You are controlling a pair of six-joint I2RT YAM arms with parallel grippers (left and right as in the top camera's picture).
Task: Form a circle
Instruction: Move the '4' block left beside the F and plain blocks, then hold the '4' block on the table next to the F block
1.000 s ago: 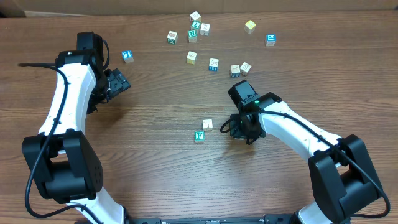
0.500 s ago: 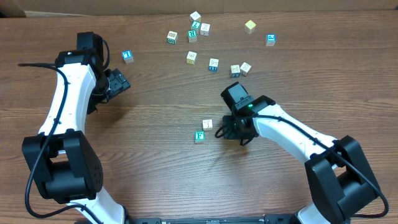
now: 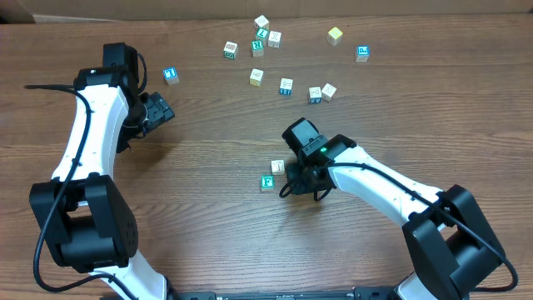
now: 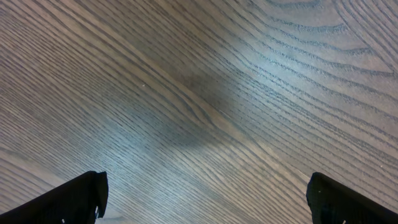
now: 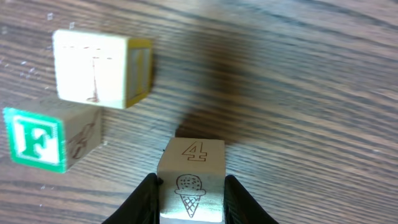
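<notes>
My right gripper is shut on a cream cube marked with a 4 and an ice-cream cone, held just above the wood. Ahead and to its left sit a cream cube with a T and a cube with a green F face, close together. From overhead, my right gripper hangs just right of the cream cube and the green F cube; its own cube is hidden there. No circle of cubes shows. My left gripper stands open over bare wood, far left.
Several loose cubes lie scattered along the back of the table, among them a blue-faced one, a cluster, a yellowish one and a pair. The left wrist view holds only wood grain and my open left gripper.
My right arm has swung left with the cube in its jaws, closing in on the two cubes at mid-table. The left arm has not moved.
</notes>
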